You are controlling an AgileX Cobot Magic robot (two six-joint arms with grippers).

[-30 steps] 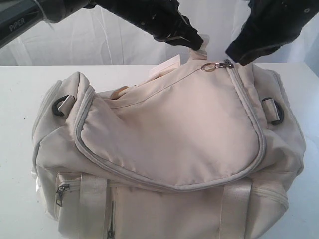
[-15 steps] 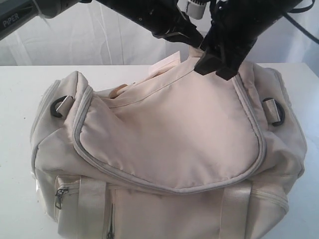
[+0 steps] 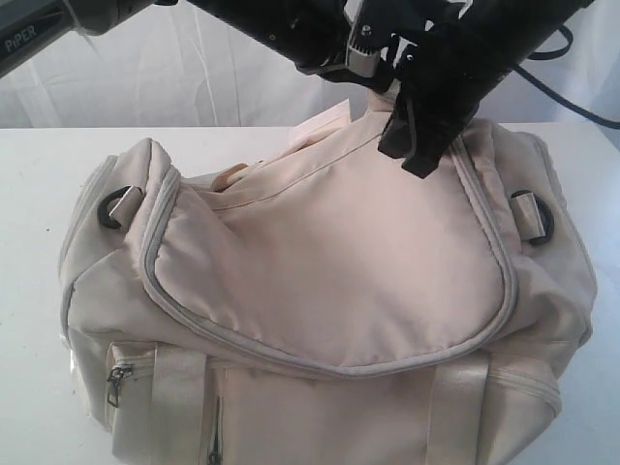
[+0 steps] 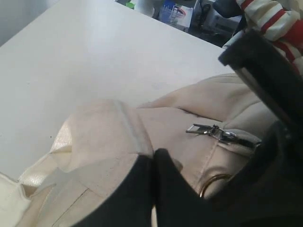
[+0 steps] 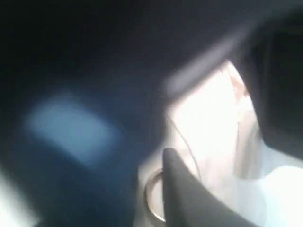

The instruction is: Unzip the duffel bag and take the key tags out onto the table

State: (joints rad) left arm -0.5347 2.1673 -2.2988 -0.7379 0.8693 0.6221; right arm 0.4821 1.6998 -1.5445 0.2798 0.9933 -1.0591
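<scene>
Right, my left hand [image 4: 152, 163] is pinched narrow on a fold of fabric at the far top of the duffel bag [image 3: 329, 271], lifting it taut. My right hand [image 3: 418, 150] sits just over the zip pull [image 4: 215, 132] at the flap's far right end. I cannot tell whether it has closed on the pull, as that wrist view is a blur. To do this well I should grip the pull by its metal ring [image 4: 212, 183] and draw along the curved piping against the left's tension. The bag rests mid-bench [image 3: 39, 165] with its flap zipped. The key tags are out of sight, presumably inside.
</scene>
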